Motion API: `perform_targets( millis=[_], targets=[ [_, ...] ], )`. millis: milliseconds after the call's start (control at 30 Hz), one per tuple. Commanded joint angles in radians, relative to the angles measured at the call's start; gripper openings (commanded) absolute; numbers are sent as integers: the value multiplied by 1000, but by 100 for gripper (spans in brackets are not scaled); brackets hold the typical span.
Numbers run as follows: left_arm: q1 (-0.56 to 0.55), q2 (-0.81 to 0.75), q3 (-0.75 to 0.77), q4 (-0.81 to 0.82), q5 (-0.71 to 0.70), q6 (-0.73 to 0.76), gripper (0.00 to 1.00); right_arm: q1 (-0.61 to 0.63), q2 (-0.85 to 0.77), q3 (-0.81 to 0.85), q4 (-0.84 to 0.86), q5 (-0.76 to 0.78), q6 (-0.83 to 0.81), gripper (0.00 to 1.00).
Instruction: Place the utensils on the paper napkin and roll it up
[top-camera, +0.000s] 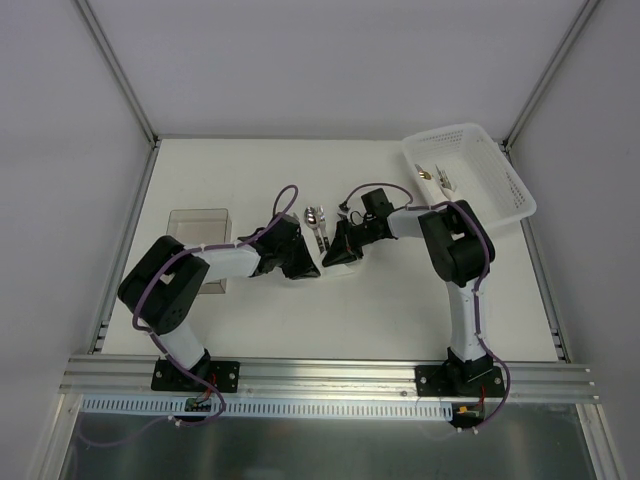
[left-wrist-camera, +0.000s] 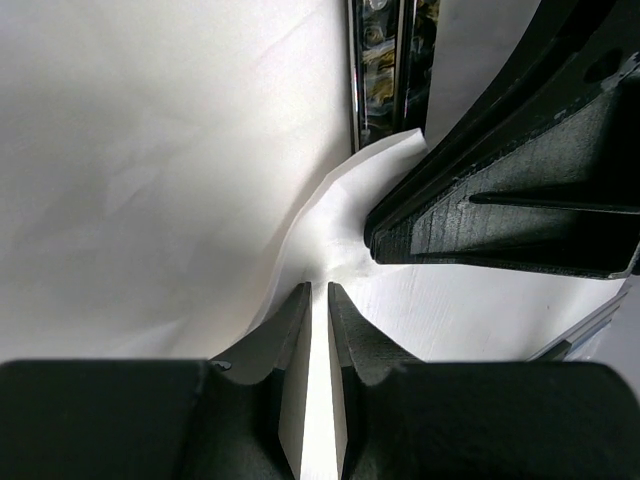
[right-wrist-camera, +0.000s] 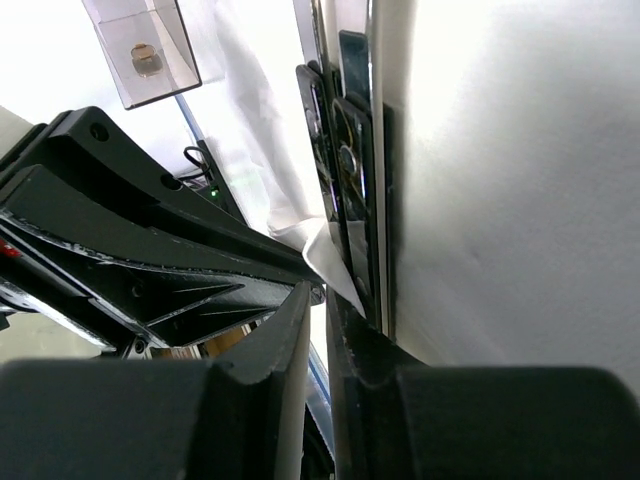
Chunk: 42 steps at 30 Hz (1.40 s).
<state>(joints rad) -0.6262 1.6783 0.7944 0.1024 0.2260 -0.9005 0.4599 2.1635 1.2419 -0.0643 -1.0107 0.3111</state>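
Note:
The silver utensils (top-camera: 317, 226) lie together at the table's middle, the spoon's bowl toward the far side. The white paper napkin (left-wrist-camera: 330, 215) lies under them, and its near edge is lifted and creased against their handles (left-wrist-camera: 378, 60). My left gripper (top-camera: 301, 263) sits just left of the handles, and its jaws pinch the raised napkin edge (left-wrist-camera: 319, 287). My right gripper (top-camera: 341, 251) is just right of them, tip to tip with the left one. Its jaws stand shut on the napkin's raised edge, by the ends of the handles (right-wrist-camera: 352, 170).
A white lattice basket (top-camera: 500, 170) stands at the far right with a couple more metal pieces (top-camera: 436, 177) inside. A clear plastic box (top-camera: 200, 228) stands on the left, beside the left arm.

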Motion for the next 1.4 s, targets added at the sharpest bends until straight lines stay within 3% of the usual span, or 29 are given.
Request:
perform_targets(
  millis=[0,667,1100,1367],
  targets=[
    [11,-17,32,-35,-1,29,12,-1,33,8,-35,61,-14,15],
    [11,86,117,-23,3,22,10,-7,36,4,-32,43,-1,15],
    [13,150,68,5,-1,-21,7,-24,-76,-9,-40,-26,-9,19],
    [13,146,71,5,6,-15,7,-128,-148,-7,-311,37,-294,18]
  ],
)
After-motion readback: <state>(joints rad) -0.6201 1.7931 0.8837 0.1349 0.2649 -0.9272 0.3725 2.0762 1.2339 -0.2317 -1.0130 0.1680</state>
